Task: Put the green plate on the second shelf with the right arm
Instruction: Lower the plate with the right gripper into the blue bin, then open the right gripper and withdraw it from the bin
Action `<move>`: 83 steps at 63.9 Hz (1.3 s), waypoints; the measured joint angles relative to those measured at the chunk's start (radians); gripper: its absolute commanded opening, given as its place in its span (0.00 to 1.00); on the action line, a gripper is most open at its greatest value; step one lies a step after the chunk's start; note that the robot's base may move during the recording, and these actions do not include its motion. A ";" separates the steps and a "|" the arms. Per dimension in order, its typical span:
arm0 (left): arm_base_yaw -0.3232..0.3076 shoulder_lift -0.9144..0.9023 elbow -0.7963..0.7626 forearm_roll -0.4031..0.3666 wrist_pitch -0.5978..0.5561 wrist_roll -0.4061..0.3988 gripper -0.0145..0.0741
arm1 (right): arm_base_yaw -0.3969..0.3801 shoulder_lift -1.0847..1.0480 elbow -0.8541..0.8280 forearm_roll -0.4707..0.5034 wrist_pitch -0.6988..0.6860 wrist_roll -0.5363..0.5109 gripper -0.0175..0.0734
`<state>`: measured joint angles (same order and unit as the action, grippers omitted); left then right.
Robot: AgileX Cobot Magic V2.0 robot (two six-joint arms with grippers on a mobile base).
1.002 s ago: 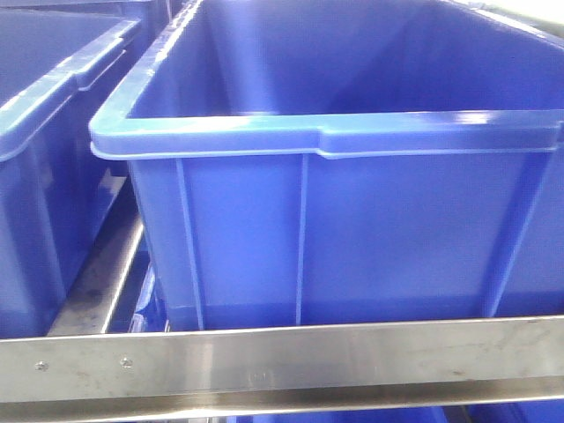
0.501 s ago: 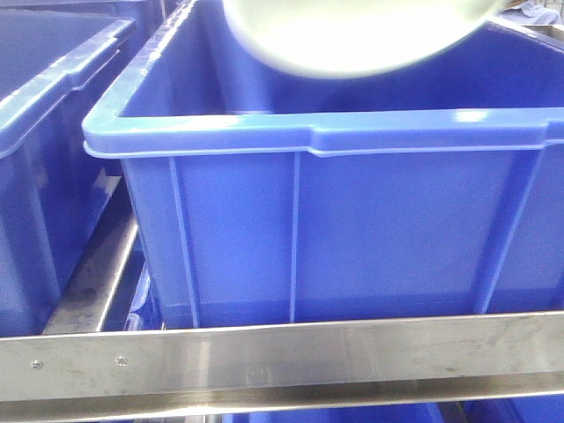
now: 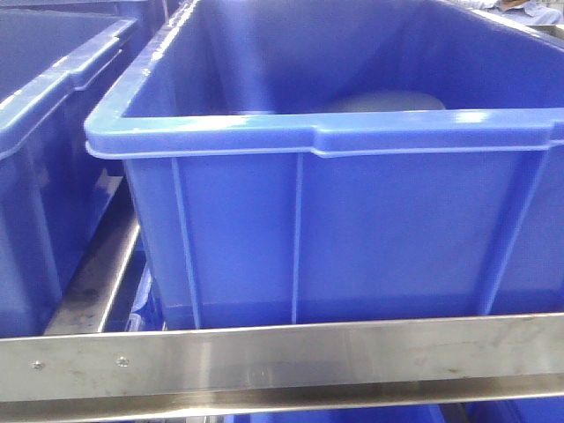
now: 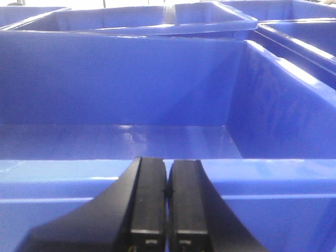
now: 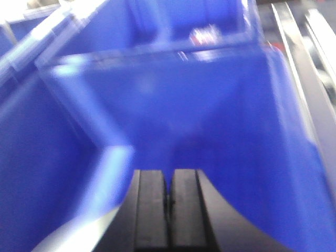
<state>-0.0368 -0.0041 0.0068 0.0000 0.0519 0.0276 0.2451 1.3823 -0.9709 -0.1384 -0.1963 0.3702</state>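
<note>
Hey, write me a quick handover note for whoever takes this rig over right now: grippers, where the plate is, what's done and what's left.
Left gripper: shut, empty, over a blue bin's rim.
Right gripper: shut on the green plate; the view is blurred.
Green plate: inside the big blue bin, only its top edge showing over the rim, the right gripper still holding it.
Done: the plate is lowered into the bin.
Left: release the plate, confirm it lies flat and that this is the second shelf; the pictures cannot settle either.

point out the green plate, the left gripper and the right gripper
green plate (image 3: 385,101), front view, visible top edge inside bin
left gripper (image 4: 167,194), left wrist view, fingertip seam
right gripper (image 5: 169,202), right wrist view, fingertip seam
</note>
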 measured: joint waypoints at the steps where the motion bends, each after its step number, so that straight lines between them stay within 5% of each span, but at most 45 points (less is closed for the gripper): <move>1: 0.000 0.000 0.000 0.000 0.000 0.000 0.31 | 0.000 -0.007 0.000 0.000 0.011 0.000 0.25; 49: 0.000 0.000 0.000 0.000 0.000 0.000 0.31 | -0.007 -0.153 0.000 -0.006 0.066 0.004 0.25; 63: 0.000 0.000 0.000 0.000 0.000 0.000 0.31 | -0.030 -0.382 0.000 -0.011 0.228 0.004 0.25; 83: 0.000 0.000 0.000 0.000 0.000 0.000 0.31 | -0.209 -0.784 0.165 -0.096 0.423 0.004 0.25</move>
<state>-0.0368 -0.0041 0.0068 0.0000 0.0519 0.0276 0.0359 0.5984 -0.8058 -0.2347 0.2263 0.3741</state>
